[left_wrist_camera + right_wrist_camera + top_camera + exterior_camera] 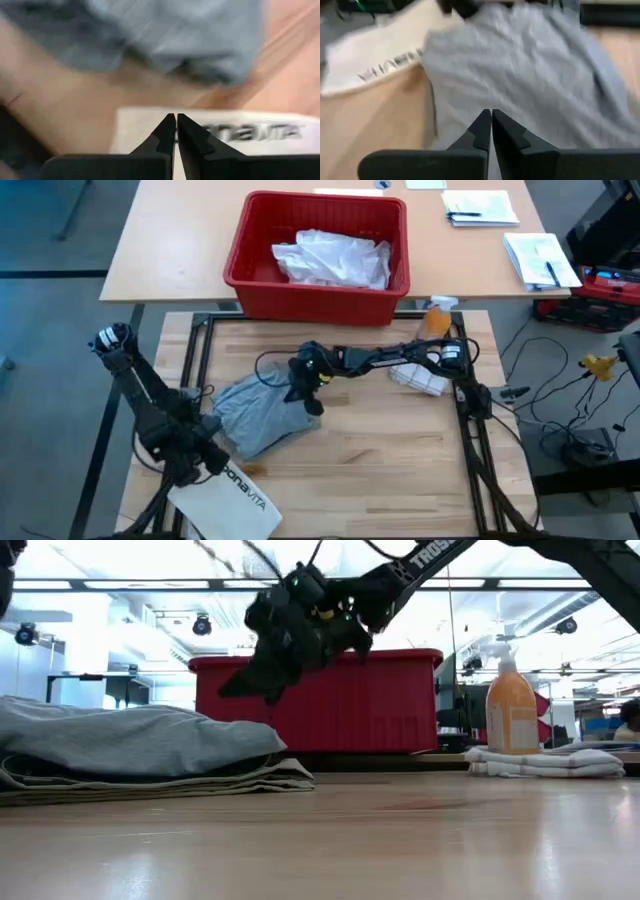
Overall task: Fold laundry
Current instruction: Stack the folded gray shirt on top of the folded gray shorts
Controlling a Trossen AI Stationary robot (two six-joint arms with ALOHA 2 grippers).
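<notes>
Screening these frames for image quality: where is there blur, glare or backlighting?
Both wrist views are smeared: grey T-shirt in the right, white printed bag in the left. Low view: bright ceiling lights backlight the right gripper into a silhouette, sheen on the wooden table. High view is evenly lit.

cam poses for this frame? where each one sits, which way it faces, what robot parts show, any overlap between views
High: overhead, straight down on the table; both arms, right pincer over the grey T-shirt.
Low: table-top height, level toward the red bin; right pincer hangs above.
Left wrist: past shut left pincer at the white bag.
Right wrist: past shut right pincer down at the shirt.
Shared: the grey T-shirt shows in all four.
</notes>
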